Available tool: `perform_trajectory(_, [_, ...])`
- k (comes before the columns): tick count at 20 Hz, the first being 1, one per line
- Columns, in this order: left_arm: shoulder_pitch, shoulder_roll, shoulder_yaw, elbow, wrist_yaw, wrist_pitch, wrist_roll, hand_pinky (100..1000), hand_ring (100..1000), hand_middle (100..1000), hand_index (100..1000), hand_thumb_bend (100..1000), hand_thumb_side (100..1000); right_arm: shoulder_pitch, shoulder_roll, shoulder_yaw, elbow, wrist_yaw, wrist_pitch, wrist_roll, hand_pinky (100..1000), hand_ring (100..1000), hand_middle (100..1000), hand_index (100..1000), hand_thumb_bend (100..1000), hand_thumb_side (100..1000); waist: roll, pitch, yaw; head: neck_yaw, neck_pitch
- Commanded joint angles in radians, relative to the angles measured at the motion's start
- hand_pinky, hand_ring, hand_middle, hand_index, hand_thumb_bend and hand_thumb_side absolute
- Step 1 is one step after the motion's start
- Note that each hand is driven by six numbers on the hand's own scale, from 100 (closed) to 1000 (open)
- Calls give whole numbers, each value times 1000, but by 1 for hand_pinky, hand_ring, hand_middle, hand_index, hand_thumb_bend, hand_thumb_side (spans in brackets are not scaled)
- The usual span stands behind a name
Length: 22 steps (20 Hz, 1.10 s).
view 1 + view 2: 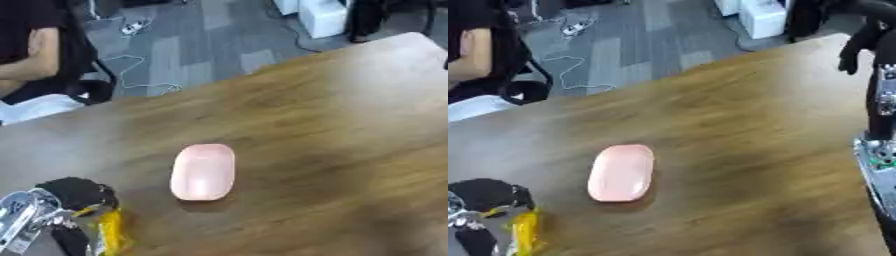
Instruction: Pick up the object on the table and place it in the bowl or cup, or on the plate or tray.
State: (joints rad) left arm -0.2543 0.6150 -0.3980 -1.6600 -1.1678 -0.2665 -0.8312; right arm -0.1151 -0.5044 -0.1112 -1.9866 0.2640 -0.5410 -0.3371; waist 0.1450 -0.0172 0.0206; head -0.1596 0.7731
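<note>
A pink oblong tray lies flat in the middle of the wooden table. At the lower left corner my left hand has its black fingers curled round a yellow object, held just above the table and to the left of the tray. The object's shape is blurred and partly hidden by the fingers. My right arm rises along the right edge in the right eye view, and my right hand hangs at the upper right with its fingers drooping and nothing in them, far from the tray.
The table's far edge runs diagonally from the left up to the upper right. Beyond it are a grey floor with cables, white boxes and a seated person at the upper left.
</note>
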Motion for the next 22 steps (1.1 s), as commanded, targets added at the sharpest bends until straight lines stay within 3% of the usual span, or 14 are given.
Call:
perform_trajectory(1, [-5, 19, 15, -26, -14, -64, -76, 693, 801, 846, 887, 1000, 690, -11, -27, -2, -13, -4, -1, 1, 100, 243, 331, 770, 100, 1000, -7, -6, 3, -13, -3])
perform_trajectory(6, [34, -35, 58, -102, -43, 37, -76, 649, 775, 831, 872, 952, 717, -11, -25, -4, -13, -3, -2, 0, 100, 244, 331, 769, 100, 1000, -9, -5, 5, -16, -3])
perform_trajectory(13, [66, -86, 80, -131, -83, 99, -76, 628, 760, 817, 857, 915, 699, -13, -24, -3, -13, -3, -1, -1, 100, 245, 332, 768, 100, 1000, -11, -5, 4, -23, -3])
perform_trajectory(15, [68, -86, 86, -144, -117, 114, -75, 610, 742, 796, 832, 946, 612, -14, -24, -3, -13, -4, -1, -1, 100, 247, 334, 767, 100, 1000, -10, -6, 4, -26, -3])
perform_trajectory(18, [73, -82, 87, -157, -177, 126, -62, 592, 728, 783, 821, 925, 497, -16, -25, -4, -13, -4, -2, -2, 100, 248, 335, 766, 100, 1000, -10, -7, 3, -25, -3])
perform_trajectory(22, [79, -77, 78, -144, -199, 128, -48, 584, 721, 779, 819, 902, 452, -17, -26, -9, -13, -3, 0, -6, 100, 250, 337, 766, 100, 1000, -10, -5, 4, -20, -3])
